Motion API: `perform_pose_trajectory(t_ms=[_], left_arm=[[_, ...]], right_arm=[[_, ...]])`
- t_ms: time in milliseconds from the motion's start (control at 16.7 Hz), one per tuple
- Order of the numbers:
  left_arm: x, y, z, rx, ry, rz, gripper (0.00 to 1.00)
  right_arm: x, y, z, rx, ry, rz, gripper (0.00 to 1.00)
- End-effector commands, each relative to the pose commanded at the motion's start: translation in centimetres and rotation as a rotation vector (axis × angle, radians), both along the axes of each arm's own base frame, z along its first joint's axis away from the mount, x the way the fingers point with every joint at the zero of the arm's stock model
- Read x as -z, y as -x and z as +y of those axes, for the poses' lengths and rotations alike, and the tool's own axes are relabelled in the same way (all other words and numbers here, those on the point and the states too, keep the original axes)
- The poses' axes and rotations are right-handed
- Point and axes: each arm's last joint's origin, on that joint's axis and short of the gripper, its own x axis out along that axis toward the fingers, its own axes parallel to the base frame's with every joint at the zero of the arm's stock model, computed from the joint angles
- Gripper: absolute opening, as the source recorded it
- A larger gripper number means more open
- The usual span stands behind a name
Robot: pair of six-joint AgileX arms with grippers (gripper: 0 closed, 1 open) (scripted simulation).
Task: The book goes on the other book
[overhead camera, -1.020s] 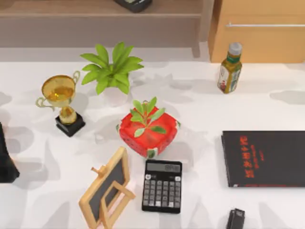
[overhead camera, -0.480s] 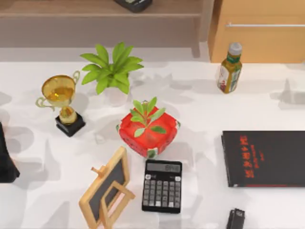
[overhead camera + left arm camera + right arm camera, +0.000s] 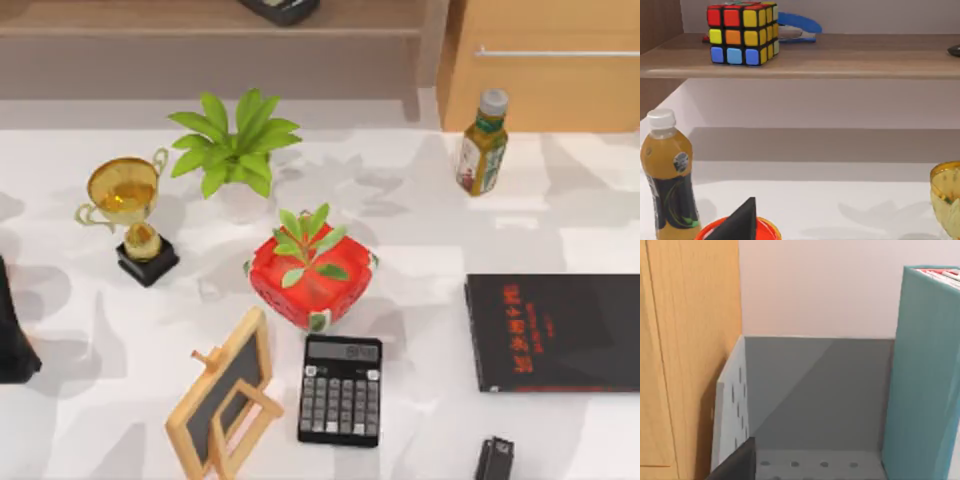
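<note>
The book [image 3: 927, 375] has a plain teal cover and stands upright inside a grey perforated holder [image 3: 805, 390], seen in the right wrist view. A dark part of my right gripper [image 3: 735, 462] shows low in that view, short of the holder and apart from the book. The other book [image 3: 555, 332], flat and black with red lettering, lies at the table's right edge with nothing on it. My left arm [image 3: 12, 340] stays parked at the table's left edge, and a dark part of its gripper [image 3: 740, 220] shows in the left wrist view.
A gold trophy [image 3: 130, 215], two potted plants [image 3: 235, 150] [image 3: 310, 270], a wooden-framed chalkboard [image 3: 225, 395] and a calculator [image 3: 340, 390] fill the left and middle. A bottle [image 3: 482, 145] stands at the back right before a wooden cabinet [image 3: 545, 65]. A small black object [image 3: 493, 460] lies near the front edge.
Shadows over the right and back of the table have shifted. Nothing on the table has moved, and the left arm is still.
</note>
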Motion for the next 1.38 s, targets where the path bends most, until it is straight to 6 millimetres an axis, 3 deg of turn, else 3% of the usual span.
perform_pose_trajectory(t_ms=[180,420,780,1200,1380], left_arm=[[0.0,0.0,0.0,0.000,0.000,0.000,1.00],[0.0,0.0,0.0,0.000,0.000,0.000,1.00],[0.0,0.0,0.0,0.000,0.000,0.000,1.00],[0.0,0.0,0.0,0.000,0.000,0.000,1.00],[0.0,0.0,0.0,0.000,0.000,0.000,1.00]], right_arm=[[3.0,-3.7,-3.5,-0.001,-0.004,0.012,1.00],[5.2,-5.7,-5.9,-0.002,-0.003,0.014,1.00],[5.4,-5.9,-5.7,-0.004,-0.005,0.018,1.00],[5.3,-8.6,-6.0,-0.002,-0.003,0.014,1.00],[5.3,-8.8,-6.0,-0.002,-0.003,0.014,1.00]])
